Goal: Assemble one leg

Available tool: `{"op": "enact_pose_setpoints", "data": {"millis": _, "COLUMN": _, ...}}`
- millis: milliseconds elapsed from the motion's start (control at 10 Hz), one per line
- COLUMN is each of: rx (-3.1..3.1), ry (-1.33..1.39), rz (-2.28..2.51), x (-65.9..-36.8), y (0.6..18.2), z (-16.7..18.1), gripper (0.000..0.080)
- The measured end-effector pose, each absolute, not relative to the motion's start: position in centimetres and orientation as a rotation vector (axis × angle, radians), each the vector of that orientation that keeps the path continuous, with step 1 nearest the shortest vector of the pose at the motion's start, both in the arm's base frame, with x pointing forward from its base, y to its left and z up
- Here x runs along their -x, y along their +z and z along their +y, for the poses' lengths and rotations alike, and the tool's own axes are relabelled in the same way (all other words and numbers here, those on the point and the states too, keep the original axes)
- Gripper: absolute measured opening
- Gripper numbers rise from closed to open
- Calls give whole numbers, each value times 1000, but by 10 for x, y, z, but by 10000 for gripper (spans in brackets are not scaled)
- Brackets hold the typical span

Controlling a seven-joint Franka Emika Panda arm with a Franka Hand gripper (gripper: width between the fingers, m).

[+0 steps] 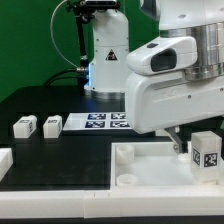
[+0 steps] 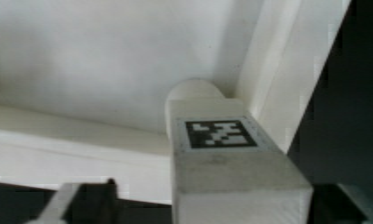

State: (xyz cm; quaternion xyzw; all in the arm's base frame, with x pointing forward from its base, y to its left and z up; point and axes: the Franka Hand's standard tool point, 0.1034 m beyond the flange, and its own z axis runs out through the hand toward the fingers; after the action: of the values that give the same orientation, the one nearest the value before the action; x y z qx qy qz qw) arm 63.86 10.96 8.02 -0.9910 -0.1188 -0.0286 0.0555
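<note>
One leg (image 2: 218, 135), a small white block with a square tag, stands upright in a corner of the large white tray-like piece (image 2: 94, 70). In the exterior view this leg (image 1: 207, 154) is at the right, under the arm. My gripper (image 2: 215, 205) straddles the leg with its jaws open. One dark finger (image 2: 89, 200) stands clearly apart from the leg, and the other is a dark edge close on the far side. In the exterior view the gripper (image 1: 196, 150) hangs just above the tray-like piece (image 1: 150, 165). Two more legs (image 1: 24, 127) (image 1: 51, 125) lie at the exterior view's left.
The marker board (image 1: 100, 121) lies on the black table behind the tray-like piece. Another white part (image 1: 5, 160) shows at the exterior view's left edge. The robot's base (image 1: 105, 60) stands at the back, before a green backdrop.
</note>
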Motion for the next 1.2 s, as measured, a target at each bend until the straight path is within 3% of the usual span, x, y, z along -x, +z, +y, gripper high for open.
{"op": "enact_pose_setpoints", "data": {"millis": 100, "rx": 3018, "ry": -78, "rz": -213, "x": -639, "y": 80, "z": 110, "gripper": 288}}
{"op": "enact_pose_setpoints", "data": {"millis": 300, "rx": 3014, "ry": -62, "rz": 129, "x": -639, "y": 80, "z": 111, "gripper": 290}}
{"op": "enact_pose_setpoints", "data": {"millis": 700, "rx": 2655, "ry": 65, "rz": 1278, "x": -637, "y": 79, "z": 108, "gripper": 290}}
{"op": "enact_pose_setpoints", "data": {"millis": 1200, "rx": 2174, "ry": 180, "rz": 1975, "x": -637, "y": 78, "z": 109, "gripper": 291}}
